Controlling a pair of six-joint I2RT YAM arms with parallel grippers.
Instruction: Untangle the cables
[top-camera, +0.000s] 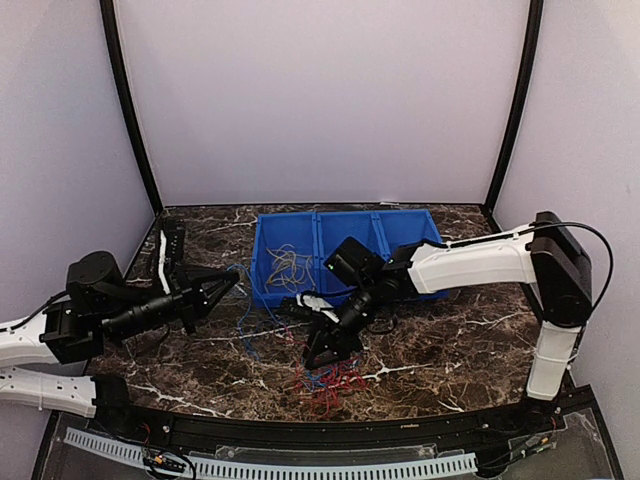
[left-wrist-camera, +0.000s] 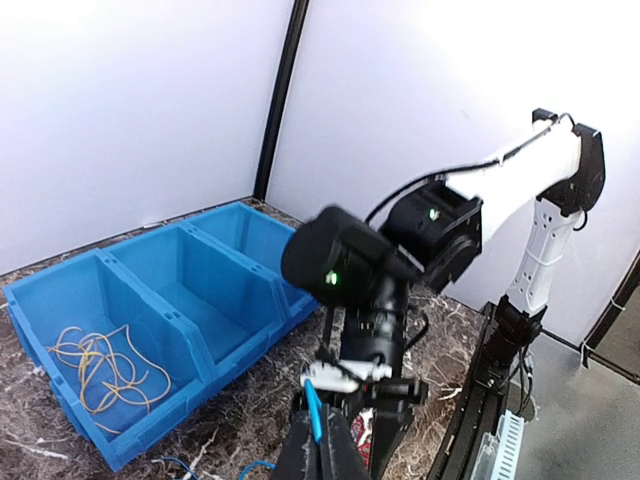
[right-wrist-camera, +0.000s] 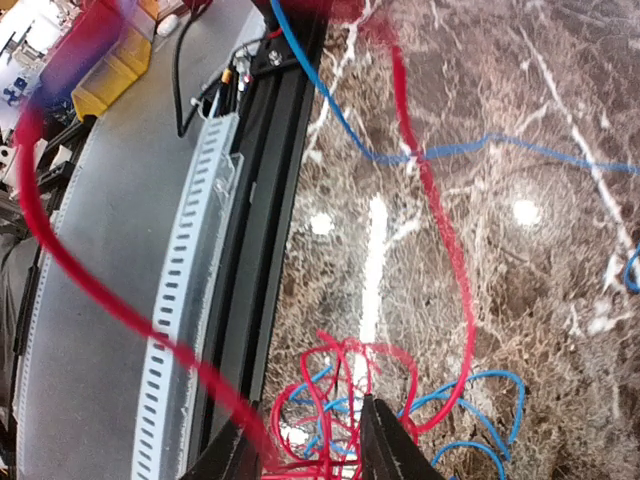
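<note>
Cables are found in three places. A red-and-blue tangle (top-camera: 330, 385) is spread on the marble table (top-camera: 440, 350) close to the front edge, directly under the right gripper (top-camera: 318, 358). Looser blue strands (top-camera: 250, 325) are trailed left of it toward the left gripper (top-camera: 232, 279). Yellow-tan cables (top-camera: 288, 265) are piled in the left compartment of the blue bin (top-camera: 400, 232), and the other two compartments are seen bare from the left wrist. One blue cable (left-wrist-camera: 315, 405) is pinched between the fully closed jaws of the left gripper (left-wrist-camera: 322, 440), which is held level just left of the bin's front corner. The right gripper (right-wrist-camera: 310, 430) is pointed down over the tangle (right-wrist-camera: 340, 400) with its fingers (right-wrist-camera: 385, 445) parted partway. Red loops are seen in the gap, but nothing is clamped. A red strand (right-wrist-camera: 90, 290) is draped, blurred, across the right wrist view, and a blue strand (right-wrist-camera: 450, 150) is laid across the table (right-wrist-camera: 540, 250) beyond it.
</note>
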